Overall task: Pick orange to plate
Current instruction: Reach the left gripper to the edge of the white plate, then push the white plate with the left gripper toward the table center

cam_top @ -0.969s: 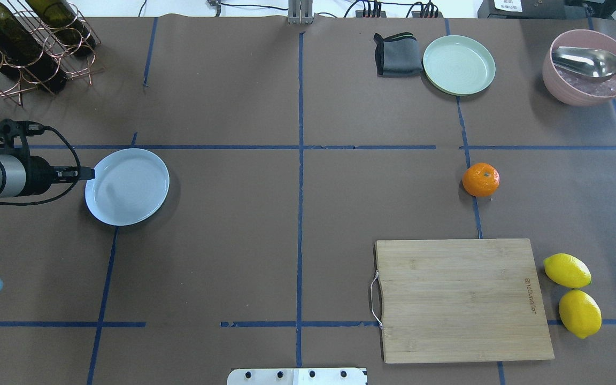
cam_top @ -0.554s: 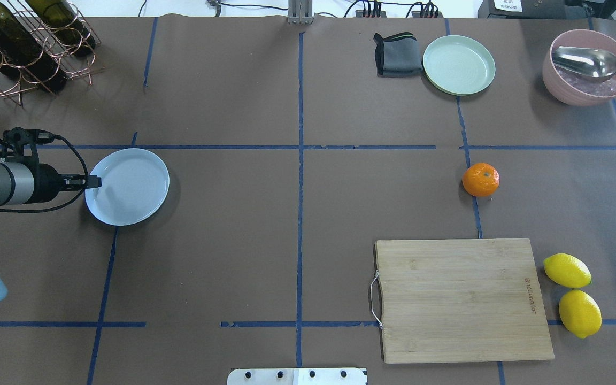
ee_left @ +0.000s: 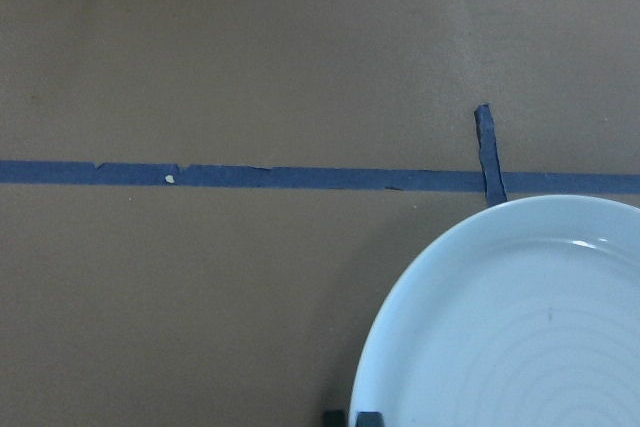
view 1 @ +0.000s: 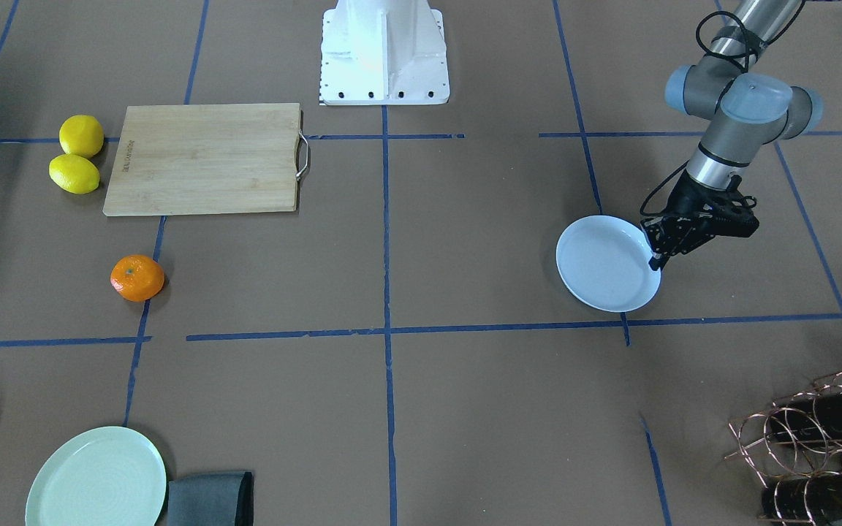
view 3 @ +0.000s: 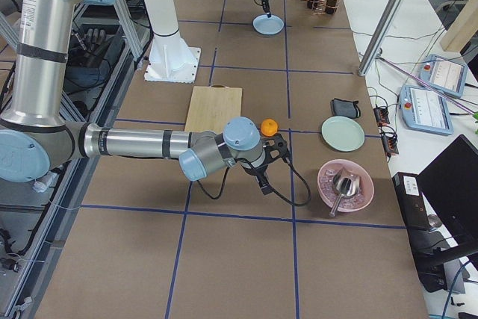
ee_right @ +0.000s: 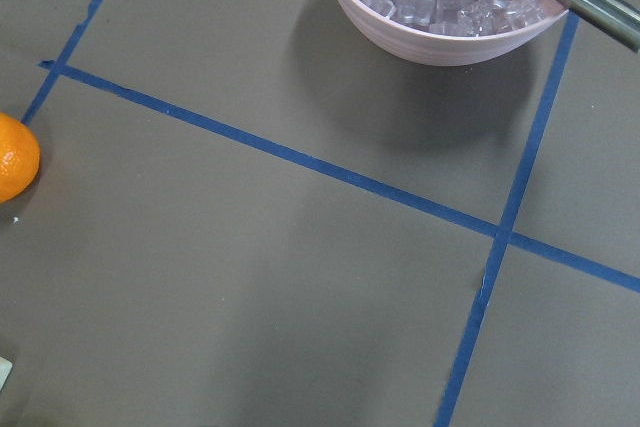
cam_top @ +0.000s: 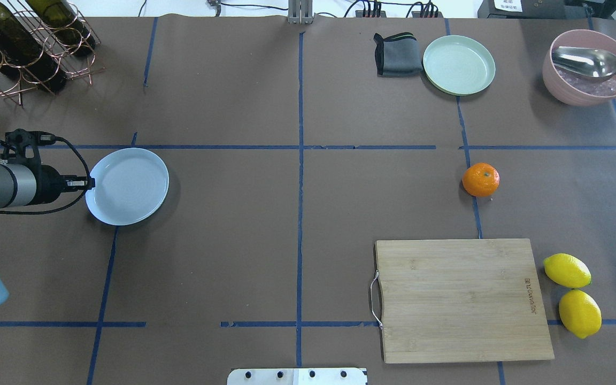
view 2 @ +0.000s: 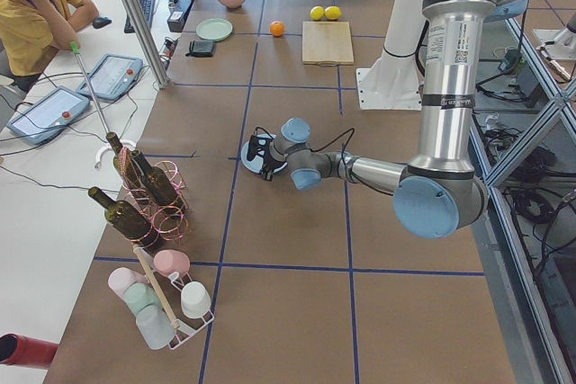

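The orange (cam_top: 480,179) rests on the brown table right of centre, beside a blue tape line, with nothing touching it. It also shows at the left edge of the right wrist view (ee_right: 15,157). The pale bluish plate (cam_top: 131,187) lies at the left. My left gripper (cam_top: 91,183) reaches steeply down from the left and is shut on the plate's left rim. In the left wrist view its fingertips (ee_left: 368,417) straddle the plate's rim (ee_left: 520,327) closely. My right gripper (view 3: 264,183) hangs near the orange (view 3: 269,127), well above the table and seen only from the side, so I cannot tell its state.
A wooden cutting board (cam_top: 463,299) lies at the front right with two lemons (cam_top: 567,270) beside it. At the back stand a mint-green plate (cam_top: 459,64), a grey cloth (cam_top: 398,54) and a pink bowl (cam_top: 588,67) of ice with a scoop. A wine rack (cam_top: 24,43) fills the back left corner.
My left gripper shifted toward the table's front and in onto the plate's left rim, then eased back a little. The orange stayed put.
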Controlling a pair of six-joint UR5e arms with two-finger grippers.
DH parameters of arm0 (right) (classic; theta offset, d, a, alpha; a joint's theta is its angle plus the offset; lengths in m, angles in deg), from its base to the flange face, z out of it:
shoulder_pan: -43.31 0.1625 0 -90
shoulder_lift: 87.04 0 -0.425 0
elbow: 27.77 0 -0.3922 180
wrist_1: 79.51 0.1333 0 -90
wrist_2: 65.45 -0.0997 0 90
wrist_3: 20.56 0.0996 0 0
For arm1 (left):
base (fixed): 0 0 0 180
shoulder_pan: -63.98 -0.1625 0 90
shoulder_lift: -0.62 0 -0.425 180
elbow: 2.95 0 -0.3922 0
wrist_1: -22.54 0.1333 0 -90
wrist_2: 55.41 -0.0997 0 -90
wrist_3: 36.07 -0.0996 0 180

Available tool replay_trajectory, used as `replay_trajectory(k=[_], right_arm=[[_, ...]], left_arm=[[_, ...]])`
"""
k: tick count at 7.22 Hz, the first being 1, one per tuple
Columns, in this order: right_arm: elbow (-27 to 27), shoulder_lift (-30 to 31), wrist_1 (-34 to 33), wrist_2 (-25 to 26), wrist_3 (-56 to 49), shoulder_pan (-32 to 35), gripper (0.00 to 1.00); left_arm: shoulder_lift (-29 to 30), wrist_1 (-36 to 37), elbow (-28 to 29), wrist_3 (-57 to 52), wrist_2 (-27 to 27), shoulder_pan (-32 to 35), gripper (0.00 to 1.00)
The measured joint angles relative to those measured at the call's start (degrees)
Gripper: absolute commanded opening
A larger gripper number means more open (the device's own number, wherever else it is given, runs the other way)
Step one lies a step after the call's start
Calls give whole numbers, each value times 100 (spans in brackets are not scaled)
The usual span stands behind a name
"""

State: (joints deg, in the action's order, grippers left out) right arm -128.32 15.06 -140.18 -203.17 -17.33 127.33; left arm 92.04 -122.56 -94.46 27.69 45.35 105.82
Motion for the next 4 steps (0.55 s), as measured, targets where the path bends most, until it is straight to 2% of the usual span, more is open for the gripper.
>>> replay_trajectory(k=[2,3,4], right_arm=[[-1,3,12,0,-4,0,100],[-2,3,70,0,13,0,100],[-2,3,144,1,37,0,100]], left_arm=[[42,61,-387,15,36,10,0],[270,239,-487,82,35,9,0],[769,582,-478,339,26,-3,0]])
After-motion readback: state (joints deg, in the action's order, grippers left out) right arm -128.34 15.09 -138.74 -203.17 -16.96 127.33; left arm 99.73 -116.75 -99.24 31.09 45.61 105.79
